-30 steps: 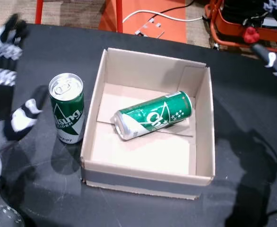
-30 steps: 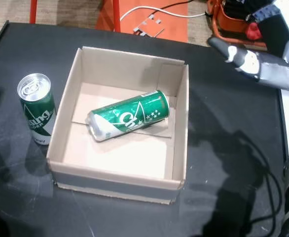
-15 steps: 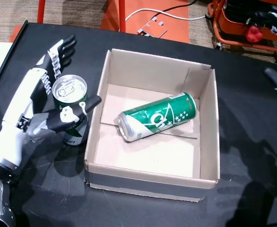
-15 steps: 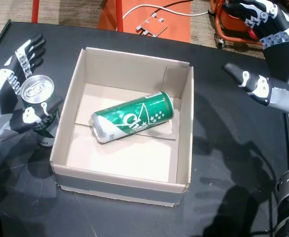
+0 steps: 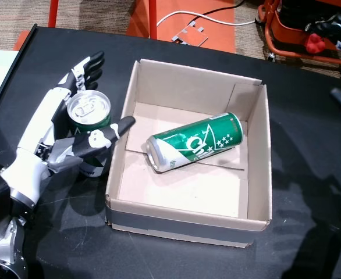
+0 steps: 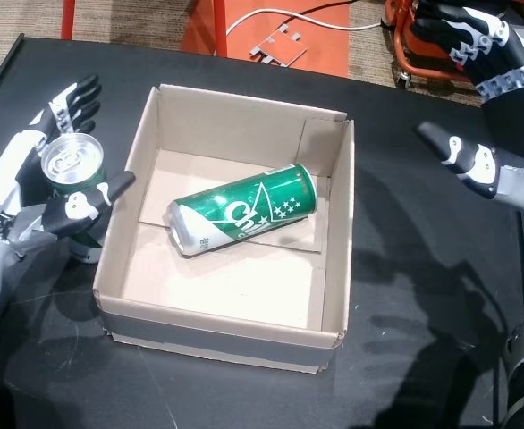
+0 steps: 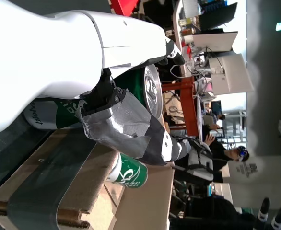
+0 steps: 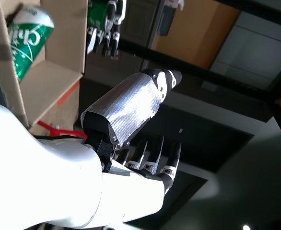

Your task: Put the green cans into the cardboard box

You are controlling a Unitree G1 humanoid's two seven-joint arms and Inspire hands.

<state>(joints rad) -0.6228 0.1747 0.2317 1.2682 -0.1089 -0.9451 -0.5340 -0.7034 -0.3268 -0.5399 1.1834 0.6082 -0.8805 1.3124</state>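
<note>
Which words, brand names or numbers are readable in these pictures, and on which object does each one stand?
"Ch": large white letters on the green can lying in the cardboard box; the remaining letters curve out of view.
Standing green can beside the box: its print is hidden by the left hand and too blurred in the left wrist view.
Nothing else is readable.

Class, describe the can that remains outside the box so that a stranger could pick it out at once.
Find the open cardboard box on the black table. Just outside its left wall stands a green can, with the left hand around it. Unlike the can lying in the box, it stands upright.
</note>
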